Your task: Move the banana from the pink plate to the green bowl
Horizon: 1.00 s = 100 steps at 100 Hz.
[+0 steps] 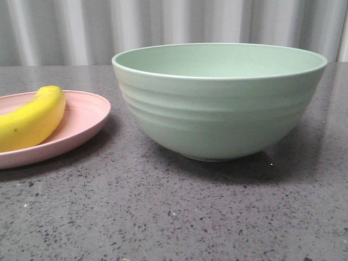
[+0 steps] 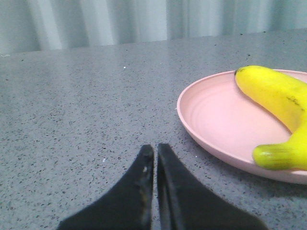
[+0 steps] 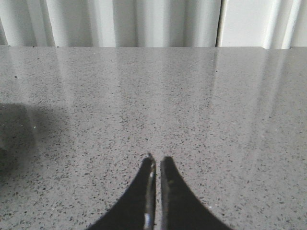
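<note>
The yellow banana [image 1: 32, 118] lies on the pink plate [image 1: 87, 122] at the left edge of the front view. The large green bowl [image 1: 217, 103] stands to its right, in the middle. In the left wrist view the banana [image 2: 278, 103] rests on the plate [image 2: 216, 120], which sits ahead and to one side of my left gripper [image 2: 156, 148]. The left gripper is shut and empty, low over the bare table. My right gripper [image 3: 157, 160] is shut and empty over bare table. Neither gripper shows in the front view.
The table [image 1: 174, 217] is grey speckled stone. A pale pleated curtain [image 1: 163, 22] hangs behind its far edge. A dark shadow [image 3: 14, 139] lies on the table at one side of the right wrist view.
</note>
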Available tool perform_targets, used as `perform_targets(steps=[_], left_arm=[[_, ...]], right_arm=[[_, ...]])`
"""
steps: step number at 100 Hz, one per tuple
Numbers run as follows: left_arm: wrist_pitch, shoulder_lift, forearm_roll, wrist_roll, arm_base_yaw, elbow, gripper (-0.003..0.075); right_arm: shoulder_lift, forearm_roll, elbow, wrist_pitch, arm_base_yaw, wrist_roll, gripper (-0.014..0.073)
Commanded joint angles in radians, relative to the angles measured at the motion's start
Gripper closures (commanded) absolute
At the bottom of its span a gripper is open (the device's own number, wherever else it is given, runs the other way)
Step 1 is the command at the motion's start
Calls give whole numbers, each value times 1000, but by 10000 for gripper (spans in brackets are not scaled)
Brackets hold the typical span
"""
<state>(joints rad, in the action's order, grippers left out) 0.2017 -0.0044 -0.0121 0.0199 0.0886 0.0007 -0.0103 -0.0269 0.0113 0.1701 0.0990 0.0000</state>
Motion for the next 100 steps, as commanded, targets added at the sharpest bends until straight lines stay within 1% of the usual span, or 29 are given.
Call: perform_targets(steps=[1, 85, 100], left_arm=[[-90, -28, -17, -7, -2, 9, 741], [-114, -28, -23, -7, -2, 9, 741], [-139, -28, -72, -7, -2, 1, 741]], right_arm=[[-22, -12, 20, -82, 5, -9, 657], [-22, -12, 20, -82, 5, -9, 657], [-22, -12, 18, -112, 5, -9, 657]])
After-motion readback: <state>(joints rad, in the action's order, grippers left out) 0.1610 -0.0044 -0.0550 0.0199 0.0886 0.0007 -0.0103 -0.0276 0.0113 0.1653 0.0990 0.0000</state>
